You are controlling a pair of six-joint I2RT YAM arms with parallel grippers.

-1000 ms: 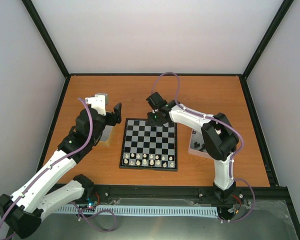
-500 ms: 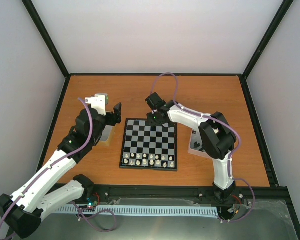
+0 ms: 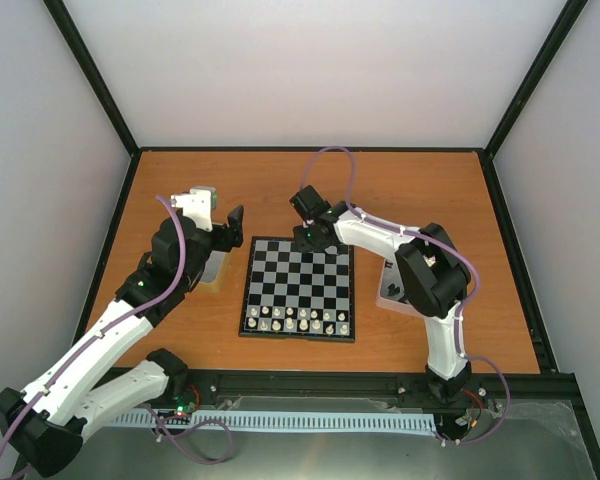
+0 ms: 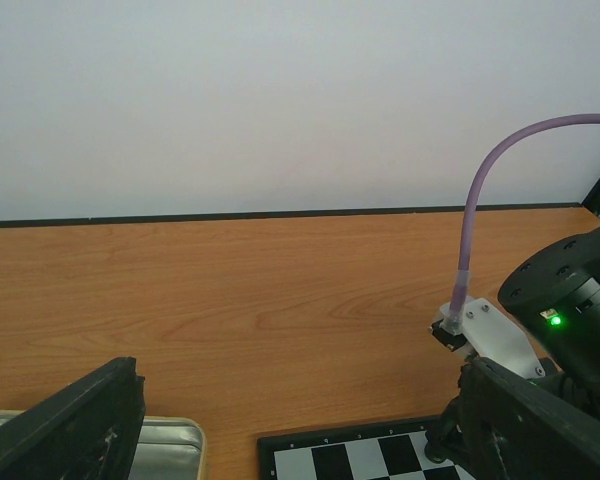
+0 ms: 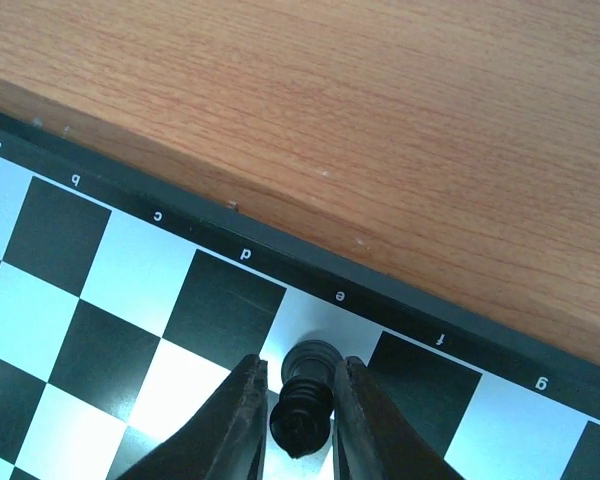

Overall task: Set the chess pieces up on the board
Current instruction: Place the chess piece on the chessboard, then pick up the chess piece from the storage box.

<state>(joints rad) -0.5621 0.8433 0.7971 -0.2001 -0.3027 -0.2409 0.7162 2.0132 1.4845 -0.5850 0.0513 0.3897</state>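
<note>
1. The table (image 3: 420,190) is orange wood with a black frame. Its far half is bare, leaving room beyond the board.
2. The board (image 3: 300,285) lies at the centre, between a metal tray (image 3: 216,272) on its left and another tray (image 3: 390,290) on its right, which is partly hidden by the right arm.
3. The left gripper (image 4: 300,380) hangs over the left tray with its jaws spread wide, holding nothing.
4. The right gripper (image 5: 300,365) is at the board's far edge – jaws narrow, pinching a black piece (image 5: 305,400).
5. That piece is glossy and knobbed, and sits over the pale square by the letter e.
6. The whitish pieces (image 3: 298,320) stand along the board's near rows.
</note>
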